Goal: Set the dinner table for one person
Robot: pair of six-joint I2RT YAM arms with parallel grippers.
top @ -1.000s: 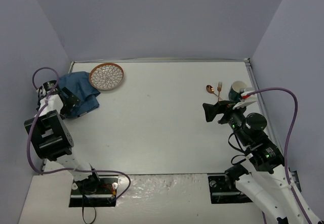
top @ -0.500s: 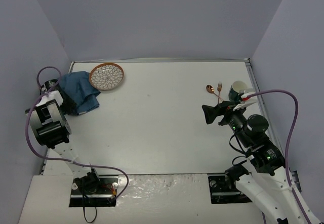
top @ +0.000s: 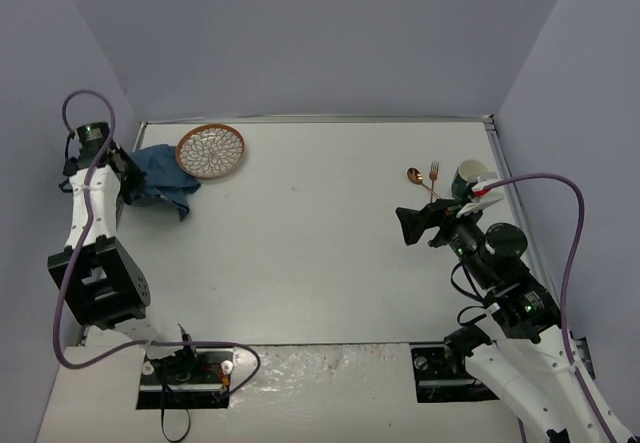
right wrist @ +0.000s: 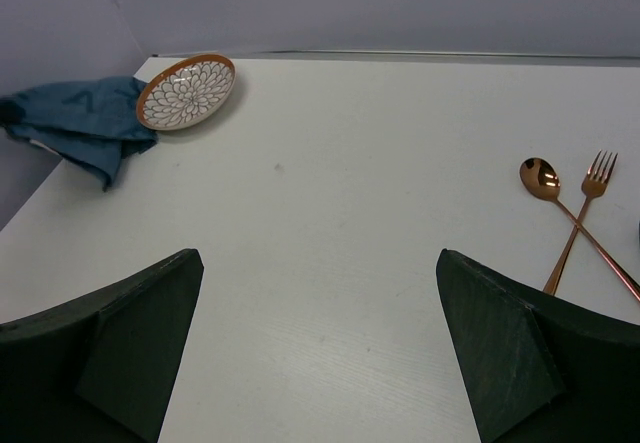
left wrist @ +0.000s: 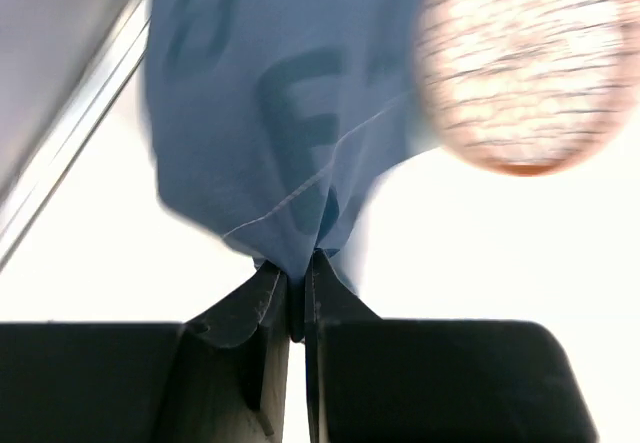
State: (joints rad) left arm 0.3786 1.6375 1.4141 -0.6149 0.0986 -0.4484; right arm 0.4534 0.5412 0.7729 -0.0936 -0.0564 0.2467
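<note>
The dinner table (top: 300, 253) is a large white top with a thin metal rim. At its far left corner my left gripper (top: 133, 185) is shut on an edge of the dark blue letter-printed placemat (top: 162, 176). The left wrist view shows the jaws (left wrist: 300, 265) pinching the cloth (left wrist: 270, 113), which hangs bunched from them. A patterned plate (top: 210, 150) lies just right of the cloth. My right gripper (top: 412, 221) hovers open over the table's right part, with nothing between its fingers (right wrist: 318, 258).
A copper spoon (top: 413, 175) and fork (top: 434, 171) lie crossed at the far right, next to a dark green mug (top: 468, 178). Grey walls close in the table at the left, back and right.
My left gripper has shut on the placemat's edge, and its arm has swung up and toward the back, gathering the cloth into a bunch. The right arm has hardly moved.
</note>
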